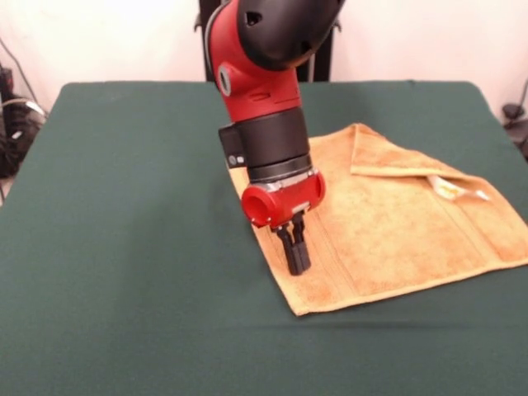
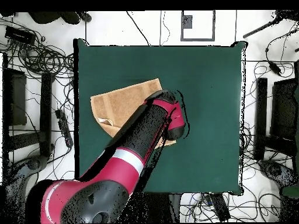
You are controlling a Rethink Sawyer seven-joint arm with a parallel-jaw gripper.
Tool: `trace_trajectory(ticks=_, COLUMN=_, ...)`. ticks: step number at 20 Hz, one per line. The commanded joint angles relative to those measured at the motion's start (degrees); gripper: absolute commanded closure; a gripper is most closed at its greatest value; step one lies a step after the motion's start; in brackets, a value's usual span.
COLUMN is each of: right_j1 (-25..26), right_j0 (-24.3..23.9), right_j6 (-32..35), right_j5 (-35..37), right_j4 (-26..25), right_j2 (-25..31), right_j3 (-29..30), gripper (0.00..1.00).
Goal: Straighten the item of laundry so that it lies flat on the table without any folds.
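The golden-orange towel (image 1: 388, 223) lies on the dark green table (image 1: 124, 247), toward three o'clock of the table's middle in the front view. Its far corner at about one o'clock is folded back over itself, with a small white label tag (image 1: 458, 190) showing at the fold. The gripper (image 1: 295, 252) points down over the towel's eight o'clock edge, its black fingers (image 1: 299, 256) pressed together with nothing between them. Whether the tips touch the cloth cannot be told.

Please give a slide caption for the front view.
Gripper above orange towel with one corner folded over, on green table.
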Motion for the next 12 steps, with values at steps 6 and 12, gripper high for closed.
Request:
trace_trajectory(ticks=6, right_j1=11.0, right_j0=-0.8, right_j6=-15.7, right_j5=14.2, right_j4=2.7, right_j2=5.5, right_j3=-4.2, gripper=1.0)
trace_trajectory(ticks=12, right_j1=8.4, right_j0=1.9, right_j6=-9.0, right_j5=9.9, right_j4=0.1, right_j2=3.8, right_j3=-0.3, gripper=1.0)
